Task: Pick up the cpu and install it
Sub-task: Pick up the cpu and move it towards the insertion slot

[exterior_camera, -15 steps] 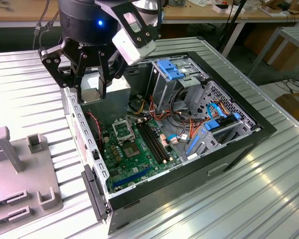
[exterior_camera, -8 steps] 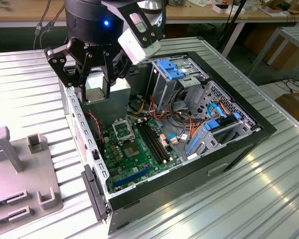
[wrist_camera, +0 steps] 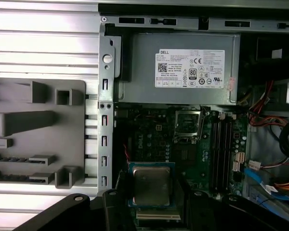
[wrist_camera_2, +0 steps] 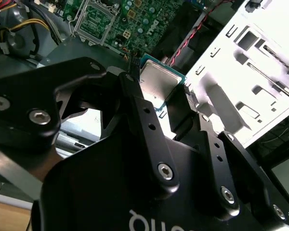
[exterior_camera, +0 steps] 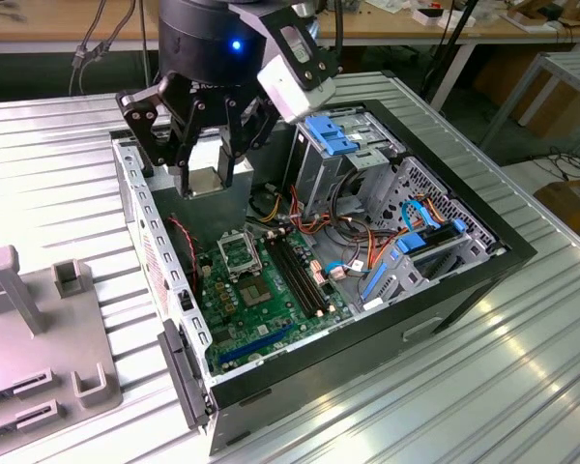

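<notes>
Over the open case: claw (exterior_camera: 204,176) hangs above the interior of the computer case (exterior_camera: 464,253), toward the exterior view's left end of it.
Claw state: fingers (wrist_camera_2: 139,110) clamped on the cpu (exterior_camera: 209,180), one finger on each of two opposite edges.
Cpu position: held in the air, clear of the motherboard (exterior_camera: 271,304); pale metal top faces the wrist in both wrist views, with a green rim around it.
Socket: silver-framed socket (exterior_camera: 240,253) sits on the motherboard beside the memory slots (exterior_camera: 297,271), well apart from the cpu; cpu not yet seated.
Power supply: grey metal box (wrist_camera: 183,67) at the case end beyond the socket in the first wrist view.
Surface: ribbed metal surface (exterior_camera: 58,145) carries the case and, at the exterior view's left, a grey moulded fixture (exterior_camera: 39,333).
</notes>
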`<state>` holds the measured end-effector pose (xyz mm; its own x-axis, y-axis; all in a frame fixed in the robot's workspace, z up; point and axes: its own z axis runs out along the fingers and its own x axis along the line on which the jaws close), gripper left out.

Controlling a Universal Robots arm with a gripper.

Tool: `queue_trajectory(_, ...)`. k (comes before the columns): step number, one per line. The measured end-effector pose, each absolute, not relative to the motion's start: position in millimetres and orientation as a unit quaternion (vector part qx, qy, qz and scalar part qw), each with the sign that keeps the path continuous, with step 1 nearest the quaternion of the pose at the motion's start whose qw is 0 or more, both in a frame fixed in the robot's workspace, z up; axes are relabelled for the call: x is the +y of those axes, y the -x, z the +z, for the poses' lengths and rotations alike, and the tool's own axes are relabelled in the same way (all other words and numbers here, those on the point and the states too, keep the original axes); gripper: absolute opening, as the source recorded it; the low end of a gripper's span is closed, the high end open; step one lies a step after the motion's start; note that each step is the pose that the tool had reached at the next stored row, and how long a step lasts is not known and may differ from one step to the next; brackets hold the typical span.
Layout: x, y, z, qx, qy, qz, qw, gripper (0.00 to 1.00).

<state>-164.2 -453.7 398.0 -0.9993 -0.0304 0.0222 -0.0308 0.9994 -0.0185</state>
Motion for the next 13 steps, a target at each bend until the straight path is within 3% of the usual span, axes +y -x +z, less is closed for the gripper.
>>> queue_trajectory(13,-454,144,397,-1.0,-0.015,0.01,0.011,0.47)
